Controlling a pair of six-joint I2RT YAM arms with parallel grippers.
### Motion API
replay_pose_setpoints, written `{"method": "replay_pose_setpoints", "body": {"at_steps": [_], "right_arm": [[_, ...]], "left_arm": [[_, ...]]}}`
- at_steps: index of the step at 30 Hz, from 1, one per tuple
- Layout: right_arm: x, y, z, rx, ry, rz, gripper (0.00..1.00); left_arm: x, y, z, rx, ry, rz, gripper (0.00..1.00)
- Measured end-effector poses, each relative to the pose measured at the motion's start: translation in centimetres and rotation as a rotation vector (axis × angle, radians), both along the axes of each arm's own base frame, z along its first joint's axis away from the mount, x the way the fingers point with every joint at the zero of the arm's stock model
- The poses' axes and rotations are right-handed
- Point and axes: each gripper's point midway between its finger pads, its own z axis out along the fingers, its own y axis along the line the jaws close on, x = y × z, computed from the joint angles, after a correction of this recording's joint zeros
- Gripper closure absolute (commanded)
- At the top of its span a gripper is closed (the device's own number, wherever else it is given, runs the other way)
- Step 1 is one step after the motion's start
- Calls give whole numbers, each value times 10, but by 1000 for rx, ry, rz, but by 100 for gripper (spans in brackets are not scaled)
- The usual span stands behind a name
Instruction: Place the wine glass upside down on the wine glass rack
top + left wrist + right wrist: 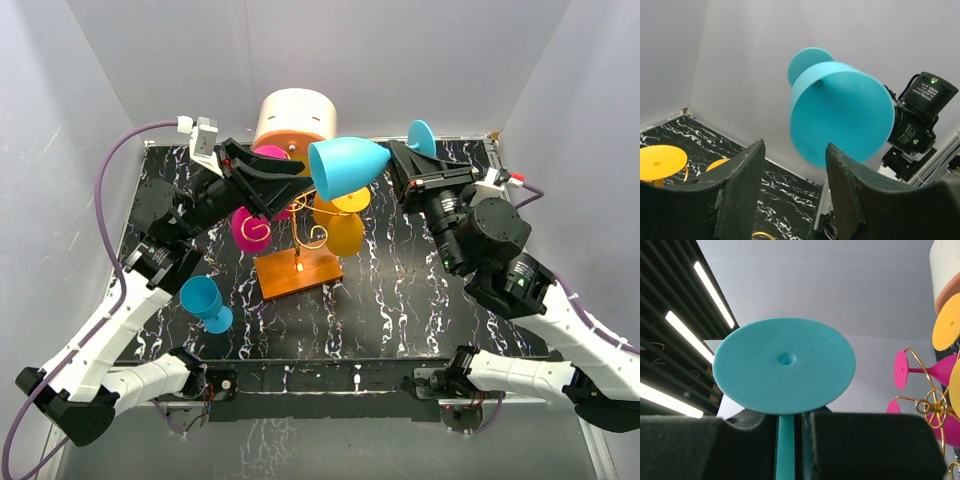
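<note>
A light-blue wine glass (345, 165) lies sideways in the air above the wine glass rack (297, 272), a gold wire stand on an orange base. My right gripper (402, 160) is shut on its stem (785, 450), just under the round foot (785, 365). My left gripper (300, 172) is open, facing the bowl's mouth (840, 120); its fingers (747, 170) stand apart just short of the rim, touching nothing. Pink (250, 230) and yellow (343, 232) glasses hang on the rack's arms (930, 405).
A big cream-and-orange cylinder (294, 118) stands at the back behind the rack. A second blue glass (205, 302) stands upright on the black marbled table (420, 300) at the front left. Grey walls close in on all sides.
</note>
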Motion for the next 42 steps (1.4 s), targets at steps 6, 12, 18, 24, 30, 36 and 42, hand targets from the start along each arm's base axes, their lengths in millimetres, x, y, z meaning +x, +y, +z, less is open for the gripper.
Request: {"method": "replay_pose_setpoints", "body": {"at_steps": [6, 12, 18, 24, 30, 36, 42], "right_arm": [[-3, -8, 4, -27, -20, -21, 100], [-12, -17, 1, -121, -63, -22, 100], [-26, -20, 0, -236, -137, 19, 100], [-47, -9, 6, -389, -276, 118, 100], [-71, -5, 2, -566, -412, 203, 100], [-94, -14, -14, -741, -502, 264, 100], [-100, -29, -37, -905, -519, 266, 100]], "left_arm": [[-6, 9, -10, 44, 37, 28, 38], [-16, 24, -9, 76, 77, 73, 28], [-23, 31, 1, 76, 92, 86, 26], [-21, 29, 9, 63, 140, 78, 26], [-13, 22, 23, 49, 207, 63, 26], [-6, 15, 16, 47, 294, 53, 27], [7, 5, 3, 47, 394, 44, 28]]}}
